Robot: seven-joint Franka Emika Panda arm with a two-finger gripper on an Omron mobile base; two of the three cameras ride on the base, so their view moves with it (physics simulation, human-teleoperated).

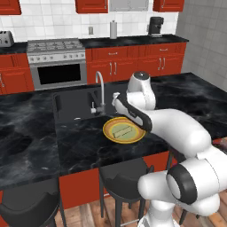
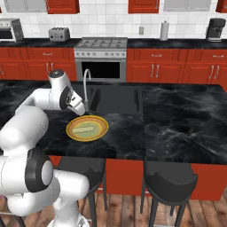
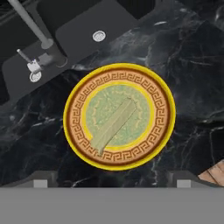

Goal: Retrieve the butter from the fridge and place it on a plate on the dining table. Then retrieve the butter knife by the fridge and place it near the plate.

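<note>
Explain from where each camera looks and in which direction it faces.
Left base view: behind the arm's left, facing the dining table and stove; the arm crosses at right.
Right base view: behind its right, same direction; the arm rises at left.
Hand view: above the plate, looking down; open hand at the bottom.
Shared: plate, butter and tap.

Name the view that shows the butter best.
The hand view: the butter lies right below the camera, lying diagonally across the plate, nothing in front of it. In the left base view the butter is small, with the arm close beside it; in the right base view it is small but unblocked.
</note>
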